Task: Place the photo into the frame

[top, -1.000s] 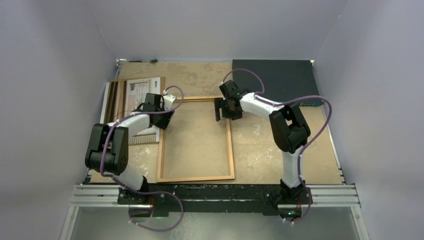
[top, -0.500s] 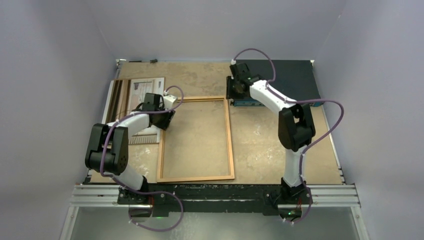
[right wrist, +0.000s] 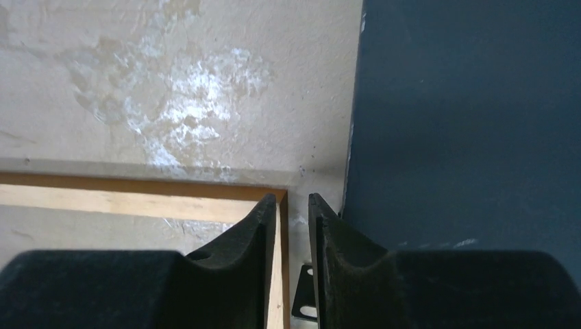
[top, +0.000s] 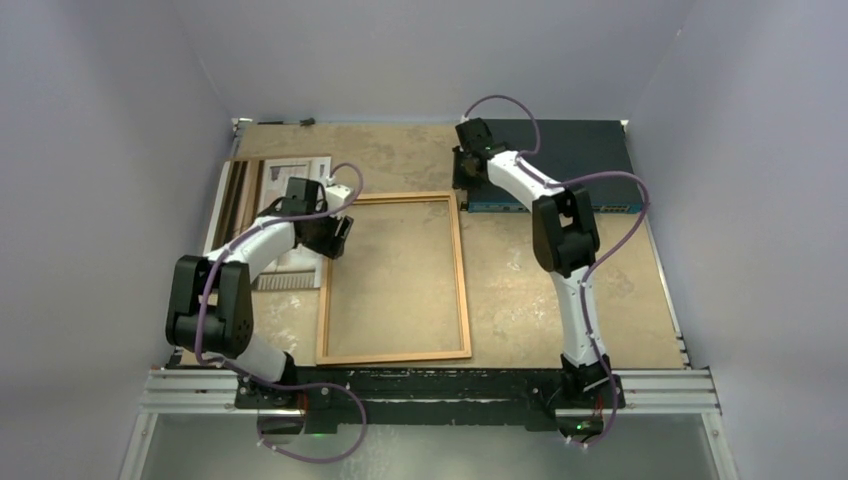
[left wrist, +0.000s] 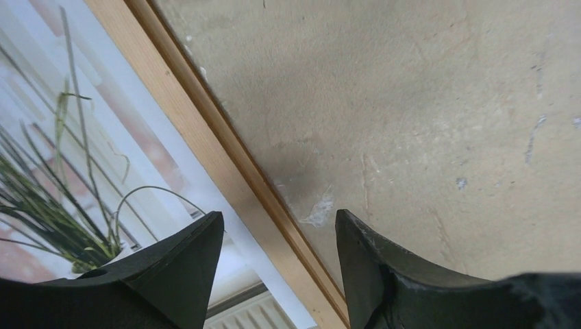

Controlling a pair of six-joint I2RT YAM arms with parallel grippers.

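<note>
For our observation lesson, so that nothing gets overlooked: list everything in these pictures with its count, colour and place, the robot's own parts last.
photo: one, white, brown and pink print with a dark plant, far left, partly under the left arm.
frame: one, orange-brown wood, flat mid-table, table showing through.
flat box: one, dark blue, far right corner.
table: one, tan, worn.
left gripper: one, black, open, over the frame's left rail beside the photo.
right gripper: one, black, narrow gap, over the frame's far right corner.
</note>
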